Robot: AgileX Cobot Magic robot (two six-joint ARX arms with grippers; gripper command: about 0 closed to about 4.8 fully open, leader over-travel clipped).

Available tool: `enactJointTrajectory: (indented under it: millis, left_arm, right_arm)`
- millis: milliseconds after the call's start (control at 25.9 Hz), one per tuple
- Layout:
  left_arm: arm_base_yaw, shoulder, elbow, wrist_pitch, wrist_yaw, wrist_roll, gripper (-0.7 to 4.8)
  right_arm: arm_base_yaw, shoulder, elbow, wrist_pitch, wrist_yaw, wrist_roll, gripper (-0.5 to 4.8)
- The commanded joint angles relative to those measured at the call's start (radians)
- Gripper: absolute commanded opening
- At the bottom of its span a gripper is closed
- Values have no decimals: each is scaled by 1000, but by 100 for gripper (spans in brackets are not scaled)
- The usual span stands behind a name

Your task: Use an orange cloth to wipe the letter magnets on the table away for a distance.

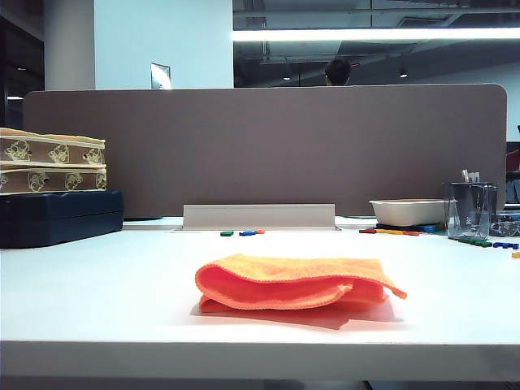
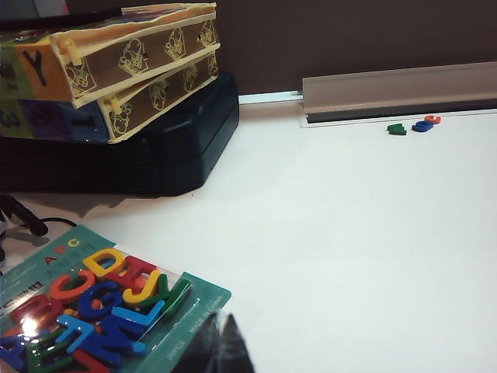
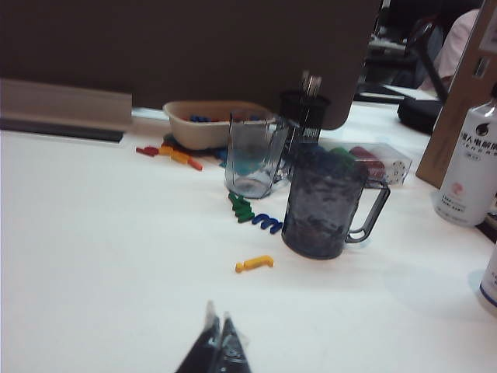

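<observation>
A shallow cream tub (image 3: 217, 123) holding blue pieces, a clear measuring cup (image 3: 252, 159) and a dark smoky mug (image 3: 322, 206) stand beyond the right gripper (image 3: 219, 342), its fingertips pressed together, gripping nothing. Small plastic letter magnets (image 3: 255, 264) lie between. The left gripper (image 2: 221, 346) shows only dark tips, shut on nothing, beside a packet of letters (image 2: 93, 307). The soft folded orange cloth (image 1: 296, 282) rests mid-table (image 1: 97, 284), with neither gripper on it.

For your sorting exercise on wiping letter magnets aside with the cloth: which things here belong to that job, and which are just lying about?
Belong:
orange cloth
letter magnets
table

Lying about:
patterned boxes
dark case
beige tray
clear jug
dark mug
magnet pack
</observation>
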Motion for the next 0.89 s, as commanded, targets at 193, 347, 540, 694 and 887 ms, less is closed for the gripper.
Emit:
enactJointTrajectory:
  millis: [193,347,540,694,887]
  left_arm:
    - [1,0,4,-5,-1,-25,-6]
    - [1,0,4,-5,-1,-25,-6]
    - [1,0,4,-5,-1,-25,-6]
    - [1,0,4,-5,-1,-25,-6]
    - [1,0,4,-5,-1,-25,-6]
  right_arm:
    - [0,-51,2,31,-3,4,-1]
    - [0,-51,2,28,2,4,-1]
    - [0,-51,2,28,2,4,-1]
    - [1,-56,2,29,-13,4,-1]
    - [1,-104,2,-43,-175,4,-1]
